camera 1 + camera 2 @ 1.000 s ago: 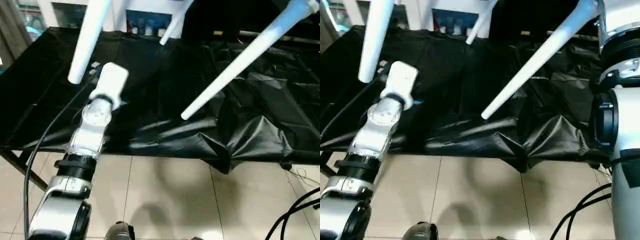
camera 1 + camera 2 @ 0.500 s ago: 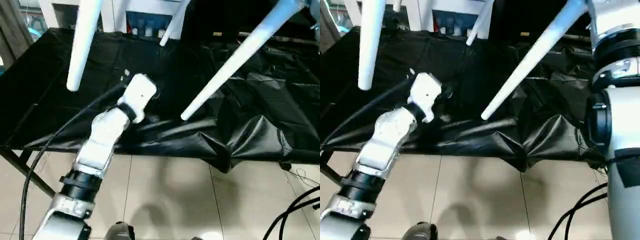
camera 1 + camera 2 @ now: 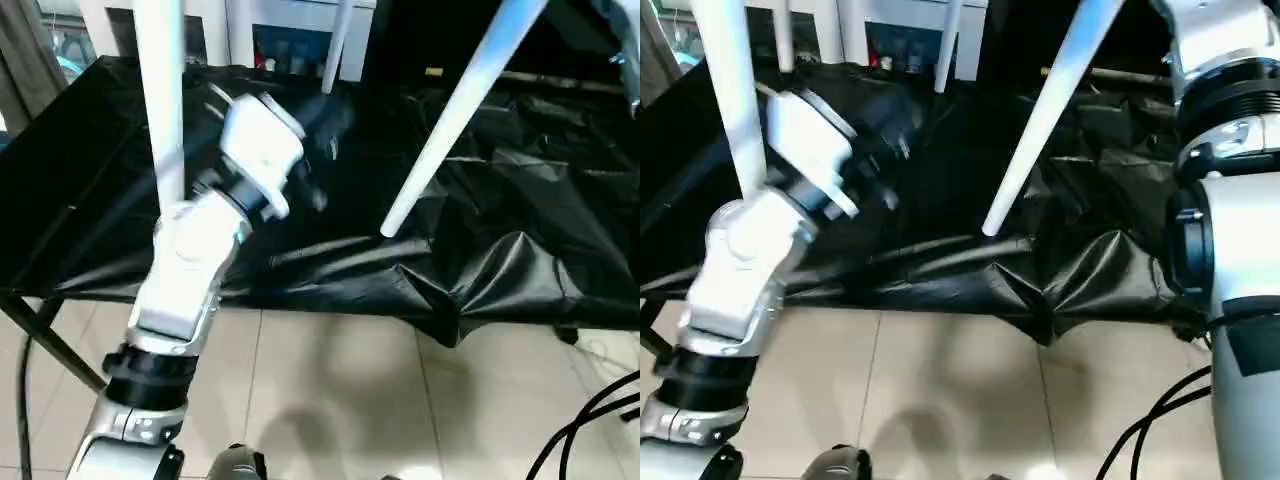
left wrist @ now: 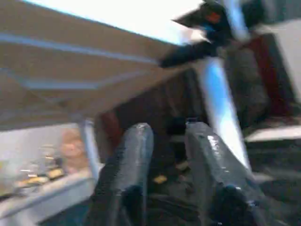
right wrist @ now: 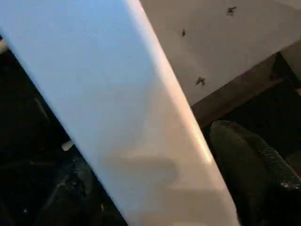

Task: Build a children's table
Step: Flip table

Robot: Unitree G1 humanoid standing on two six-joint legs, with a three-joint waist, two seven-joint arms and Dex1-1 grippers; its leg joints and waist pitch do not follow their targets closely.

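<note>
While three legs hang down over the black sheeting in the eye views, the left gripper reaches between the left leg and the middle leg, and a swing could knock either. At the left wrist, its fingers stand slightly apart, empty, above the tabletop. At the right wrist, the right gripper straddles a leg; it could slip, as whether the grip is firm I cannot tell.

The upper ends of three white legs were cut off by the head views' top edge, so their attachment could not be seen. The left gripper was smeared by motion blur. The left wrist view's background was blurred, but a white leg could be made out.
</note>
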